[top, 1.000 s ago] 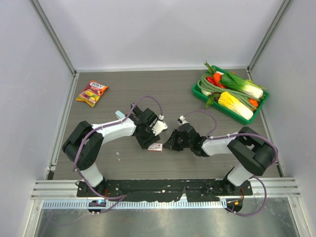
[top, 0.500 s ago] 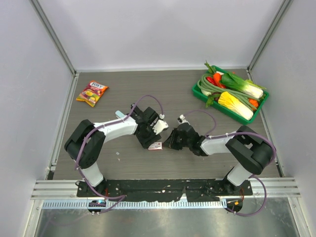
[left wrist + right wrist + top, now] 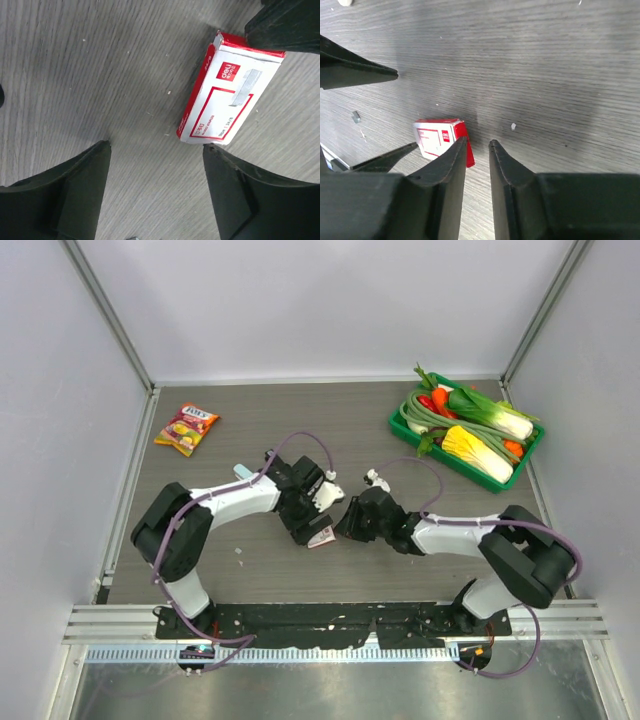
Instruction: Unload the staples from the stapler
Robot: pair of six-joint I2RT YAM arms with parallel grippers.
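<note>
Left gripper (image 3: 156,146) wide, empty. Right gripper (image 3: 478,141) open a crack, empty. Both tips are at the staple box (image 3: 230,102), not the stapler (image 3: 243,472), which lies behind the left gripper, beside that forearm. Left arm nearer. Long axis: can't tell.

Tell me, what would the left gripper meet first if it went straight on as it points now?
The left gripper would probably meet the table first. The red-and-white box lies just ahead of one fingertip, which might catch it; depth is unclear.
</note>
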